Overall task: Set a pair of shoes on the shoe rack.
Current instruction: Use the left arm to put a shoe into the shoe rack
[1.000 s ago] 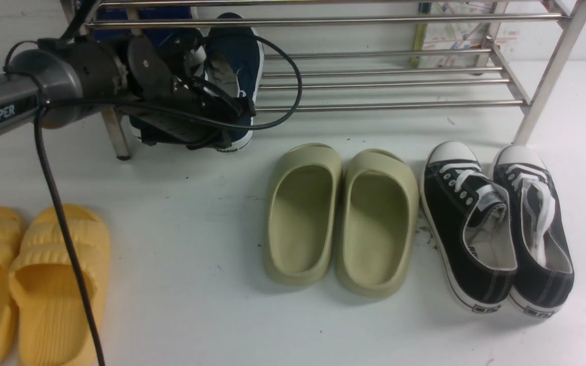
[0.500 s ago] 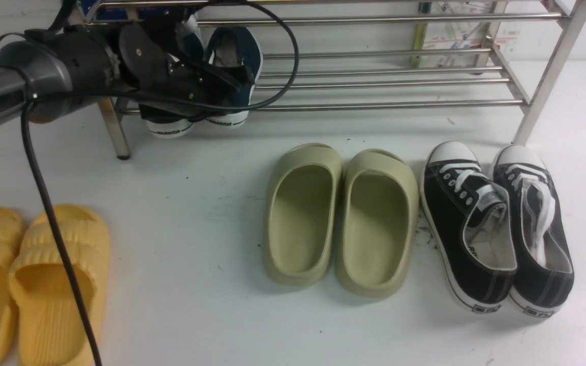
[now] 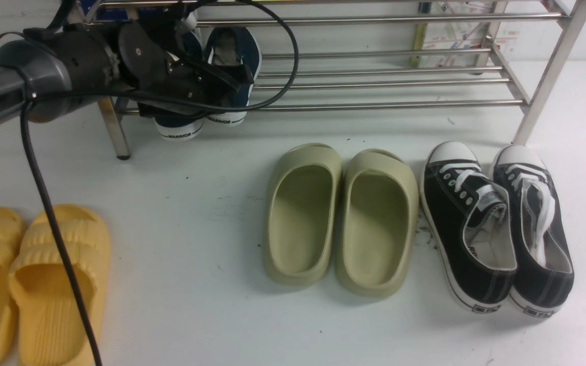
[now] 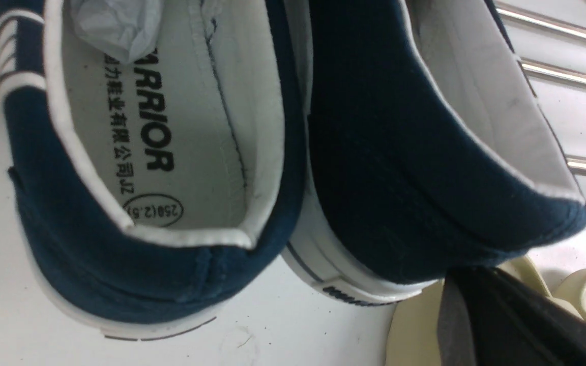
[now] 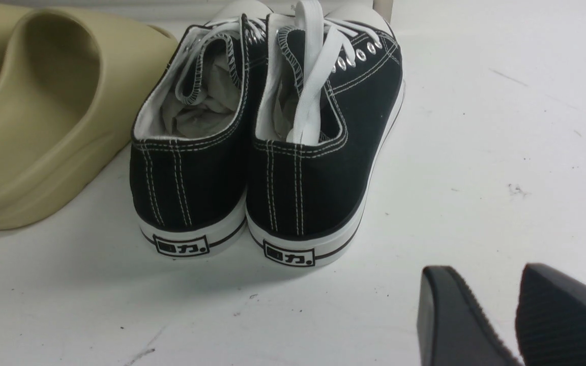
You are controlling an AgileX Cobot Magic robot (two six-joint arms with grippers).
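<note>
Here the shoe rack (image 3: 374,105) stretches well past the left jaws, its steel bars running off toward the robot's right. The left arm (image 3: 44,76) reaches in low and almost level, its wrist rolled so that the left gripper (image 3: 216,91) lies on its side at the rack's left end. Its jaws are closed on the heel end of the pair of shoes (image 3: 252,63), though the gripper's body hides the pinch itself. The two navy slip-ons sit pressed side by side on the lower bars. Their toes point away from the jaws into the rack, and their white heels hang over the front bar just below the jaws. The right gripper (image 5: 484,274) hovers over the white floor, jaws apart and empty. The black lace-up sneakers (image 5: 293,178) stand ahead of those jaws with their heels toward them. The olive slides (image 5: 33,127) lie just beside the sneakers.
</note>
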